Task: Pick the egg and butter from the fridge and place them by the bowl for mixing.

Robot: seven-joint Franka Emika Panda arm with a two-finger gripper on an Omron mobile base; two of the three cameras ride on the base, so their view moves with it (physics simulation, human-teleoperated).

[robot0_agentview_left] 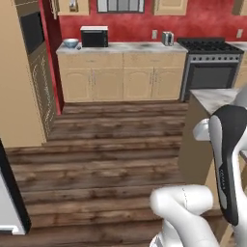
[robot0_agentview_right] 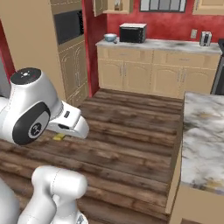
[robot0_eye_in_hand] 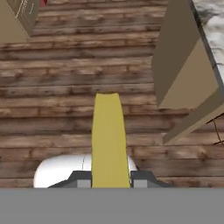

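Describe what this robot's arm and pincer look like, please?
The arm is built from smooth, glossy white rounded shells, joined by dark black sections and round black joint caps. One black panel carries small pale lettering. No loose cables show. The pincer ends in two small dark grey finger tips.

A dark wooden plank floor (robot0_agentview_left: 111, 154) is shown spanning the kitchen, with the beige base cabinets standing on it along the far red wall. The far table (robot0_agentview_left: 140, 47), a pale marbled top, is seen carrying the bowl (robot0_agentview_left: 70, 43) at its left end, a black microwave (robot0_agentview_left: 94, 37) just beside the bowl, and a silver toaster (robot0_agentview_left: 167, 38) further right. A second marbled table (robot0_agentview_right: 203, 140) on tan panels is shown rising from the floor at the right.
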